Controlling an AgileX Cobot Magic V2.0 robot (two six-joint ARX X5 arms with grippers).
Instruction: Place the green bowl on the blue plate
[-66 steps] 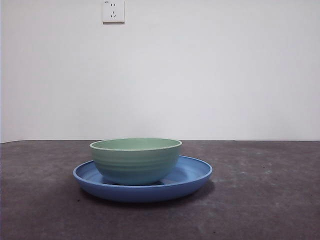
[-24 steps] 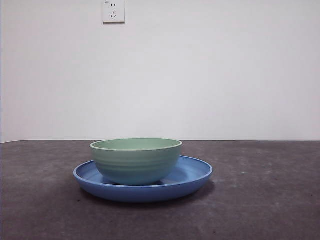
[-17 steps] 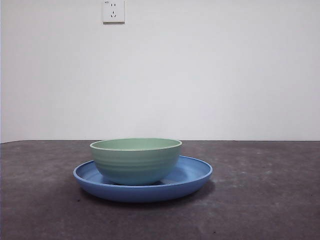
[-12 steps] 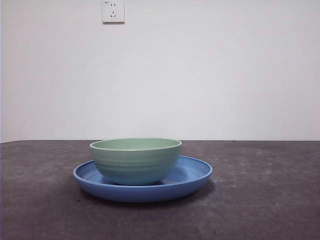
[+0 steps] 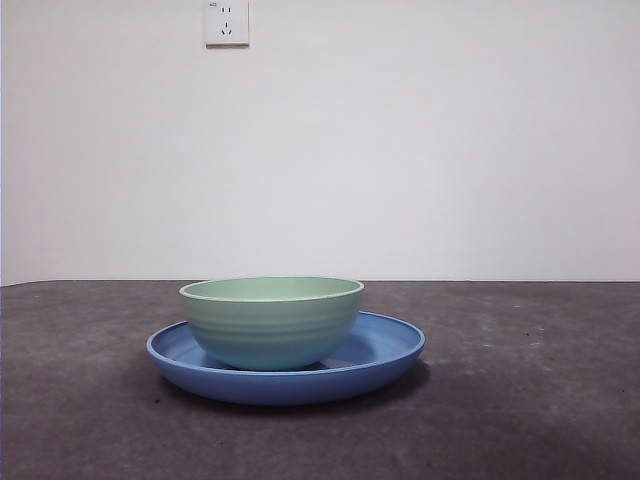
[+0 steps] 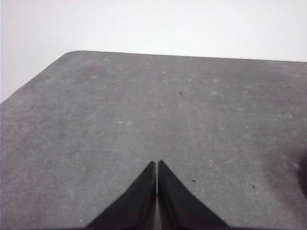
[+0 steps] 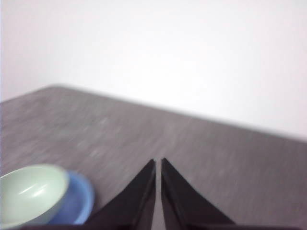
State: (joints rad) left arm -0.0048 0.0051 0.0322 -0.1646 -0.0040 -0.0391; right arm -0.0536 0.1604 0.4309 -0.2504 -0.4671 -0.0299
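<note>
The green bowl (image 5: 271,320) sits upright inside the blue plate (image 5: 385,350) at the middle of the dark table, a little toward the plate's left side. Neither arm shows in the front view. My right gripper (image 7: 158,163) is shut and empty, raised away from the dishes; its blurred wrist view catches the green bowl (image 7: 29,193) and an edge of the blue plate (image 7: 79,201) off to one side. My left gripper (image 6: 157,165) is shut with nothing in it, over bare grey tabletop, with neither dish in its view.
A white wall with a power socket (image 5: 226,22) rises behind the table. The table's far edge and a rounded corner (image 6: 72,53) appear in the left wrist view.
</note>
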